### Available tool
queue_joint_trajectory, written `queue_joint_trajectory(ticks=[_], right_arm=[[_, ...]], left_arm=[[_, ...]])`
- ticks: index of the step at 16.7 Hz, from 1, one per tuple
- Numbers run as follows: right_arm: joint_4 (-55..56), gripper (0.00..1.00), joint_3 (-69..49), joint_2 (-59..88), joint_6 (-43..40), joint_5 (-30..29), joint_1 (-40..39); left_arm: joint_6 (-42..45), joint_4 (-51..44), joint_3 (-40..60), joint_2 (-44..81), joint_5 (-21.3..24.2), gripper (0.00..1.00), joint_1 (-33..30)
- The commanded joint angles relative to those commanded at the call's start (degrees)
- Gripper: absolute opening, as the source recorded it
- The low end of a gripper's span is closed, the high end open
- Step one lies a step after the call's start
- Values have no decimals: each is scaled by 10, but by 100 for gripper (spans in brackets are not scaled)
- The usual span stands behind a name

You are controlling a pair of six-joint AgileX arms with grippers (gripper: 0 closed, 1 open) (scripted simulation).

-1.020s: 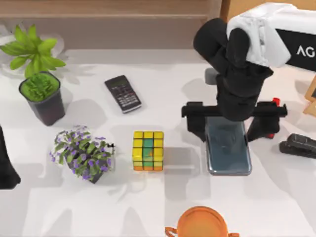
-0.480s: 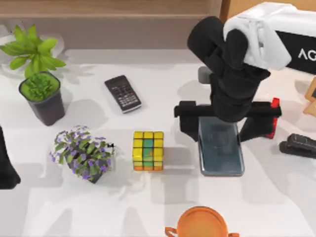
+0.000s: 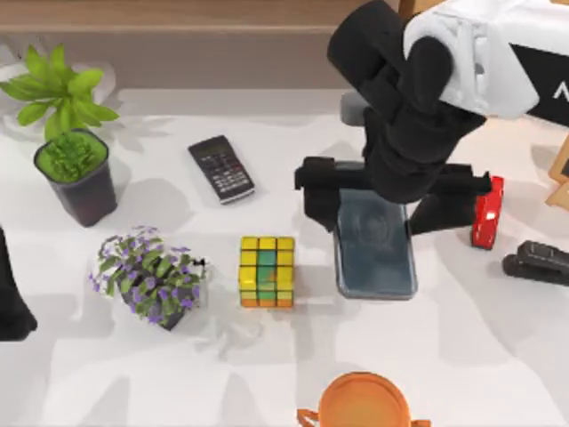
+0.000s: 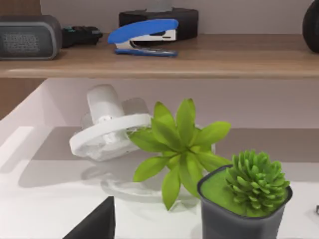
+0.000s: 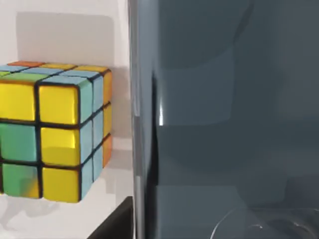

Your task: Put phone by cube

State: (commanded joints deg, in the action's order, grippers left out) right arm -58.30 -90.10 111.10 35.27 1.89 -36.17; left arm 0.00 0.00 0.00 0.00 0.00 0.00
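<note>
The cube (image 3: 267, 271), yellow with green and orange squares, rests on the white table in the middle of the top view. Right of it, with a gap between them, is the phone (image 3: 375, 247), a glossy dark grey-blue slab lying lengthwise front to back. My right gripper (image 3: 380, 206) straddles the phone's far end and is shut on its long sides. From the right wrist, the phone (image 5: 229, 119) looms close, with the cube (image 5: 55, 129) just beyond its edge. My left arm (image 3: 11, 294) is parked at the table's left edge.
A black calculator (image 3: 221, 169) lies behind the cube. Two potted plants (image 3: 76, 173) and a purple-flowered one (image 3: 149, 274) stand on the left. An orange object (image 3: 364, 405) is at the front edge. A red item (image 3: 486, 211) and a black stapler (image 3: 538, 261) lie on the right.
My right gripper has carried the phone leftward and slightly back, narrowing the gap to the cube. The red item behind it is now uncovered. The left arm has not moved.
</note>
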Motion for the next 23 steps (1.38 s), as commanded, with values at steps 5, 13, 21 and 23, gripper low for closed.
queue_joint_trajectory(ticks=[5, 13, 21, 23], right_arm=[[21, 0, -17, -14, 3, 2, -3], [53, 0, -28, -16, 0, -2, 6], [70, 0, 6, 18, -9, -13, 25], [71, 0, 22, 34, -12, -16, 29]], left_arm=[[0, 0, 0, 0, 0, 100, 0], [0, 0, 0, 0, 0, 100, 0], [0, 0, 0, 0, 0, 100, 0], [0, 0, 0, 0, 0, 100, 0]])
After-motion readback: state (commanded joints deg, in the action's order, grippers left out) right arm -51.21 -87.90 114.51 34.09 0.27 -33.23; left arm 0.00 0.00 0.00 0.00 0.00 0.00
